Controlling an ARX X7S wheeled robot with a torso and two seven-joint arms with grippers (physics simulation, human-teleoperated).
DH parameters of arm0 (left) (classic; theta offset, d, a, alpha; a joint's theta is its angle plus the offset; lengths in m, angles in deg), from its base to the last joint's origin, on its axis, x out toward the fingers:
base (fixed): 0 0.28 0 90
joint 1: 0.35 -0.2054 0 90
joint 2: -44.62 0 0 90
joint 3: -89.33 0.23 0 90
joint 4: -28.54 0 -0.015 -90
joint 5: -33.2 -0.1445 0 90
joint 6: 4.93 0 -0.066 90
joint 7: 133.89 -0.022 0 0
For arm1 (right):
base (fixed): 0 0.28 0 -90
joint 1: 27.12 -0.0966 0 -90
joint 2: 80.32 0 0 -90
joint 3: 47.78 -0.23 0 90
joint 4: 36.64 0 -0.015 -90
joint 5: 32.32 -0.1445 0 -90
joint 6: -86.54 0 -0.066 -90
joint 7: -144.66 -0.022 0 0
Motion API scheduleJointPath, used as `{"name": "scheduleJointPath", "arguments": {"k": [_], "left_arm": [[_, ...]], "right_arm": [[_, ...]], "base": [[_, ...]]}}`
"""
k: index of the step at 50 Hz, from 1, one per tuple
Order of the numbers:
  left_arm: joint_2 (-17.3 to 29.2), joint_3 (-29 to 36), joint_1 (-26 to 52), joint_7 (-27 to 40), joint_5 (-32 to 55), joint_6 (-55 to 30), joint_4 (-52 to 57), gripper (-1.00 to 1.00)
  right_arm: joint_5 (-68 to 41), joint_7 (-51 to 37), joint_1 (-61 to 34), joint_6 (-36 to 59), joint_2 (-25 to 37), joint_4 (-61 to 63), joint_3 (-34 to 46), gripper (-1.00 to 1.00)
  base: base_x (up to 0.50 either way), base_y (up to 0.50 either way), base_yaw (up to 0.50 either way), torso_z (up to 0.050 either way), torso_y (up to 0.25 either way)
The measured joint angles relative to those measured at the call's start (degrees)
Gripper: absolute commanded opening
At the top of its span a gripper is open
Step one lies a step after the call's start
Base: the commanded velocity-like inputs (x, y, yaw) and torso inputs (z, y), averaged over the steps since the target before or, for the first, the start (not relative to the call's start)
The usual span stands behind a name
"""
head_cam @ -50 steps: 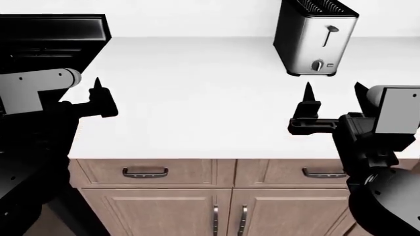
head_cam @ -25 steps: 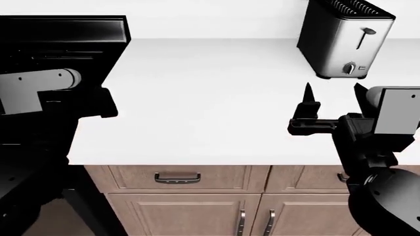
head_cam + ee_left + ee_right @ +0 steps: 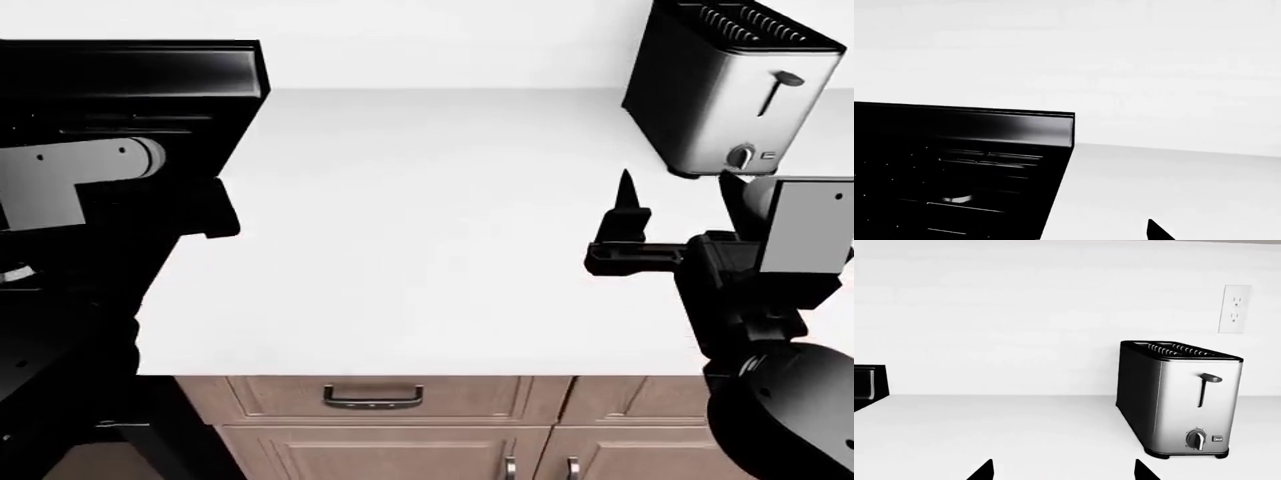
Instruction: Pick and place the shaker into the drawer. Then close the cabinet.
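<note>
While both arms hang over the white countertop, neither holds anything. Right gripper: fingers spread apart, nothing between them, tips clear of the counter; right wrist view shows the two finger tips wide apart with bare counter between. Left gripper: dark against the black stove, spread can't be told; left wrist view shows only one fingertip at the frame edge.

Countertop is wide and plain white, backed by a white wall with an outlet. Black stove sits at the counter's left end, its raised back panel along the wall. Chrome and black toaster stands upright at the back right, lever and knob facing the robot.

Below the counter edge, light wood cabinet front: a closed drawer with a bar handle, cupboard doors under it.

Shaker: not visible in any view, so position and orientation can't be told.
</note>
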Motion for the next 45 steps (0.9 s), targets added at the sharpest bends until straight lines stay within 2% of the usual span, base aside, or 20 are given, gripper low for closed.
{"name": "scheduleJointPath", "arguments": {"k": [10, 24, 45], "left_arm": [[0.0, 0.2, 0.1, 0.0, -0.2, 0.0, -0.1, 1.00], [0.1, 0.4, 0.0, 0.0, -0.3, 0.1, -0.1, 1.00], [0.3, 0.5, 0.4, 0.1, 0.2, -0.2, 0.3, 1.00]], "right_arm": [[0.2, 0.2, 0.5, -0.4, 0.0, -0.1, 0.0, 1.00], [0.3, 0.4, 1.0, -1.1, -0.1, -0.6, -0.3, 1.00], [0.3, 0.3, 0.8, -1.2, -0.1, -0.5, -0.3, 1.00]], "base": [[0.20, 0.27, 0.00, 0.000, 0.000], [0.21, 0.00, 0.00, 0.000, 0.001], [0.09, 0.00, 0.00, 0.000, 0.000]]}}
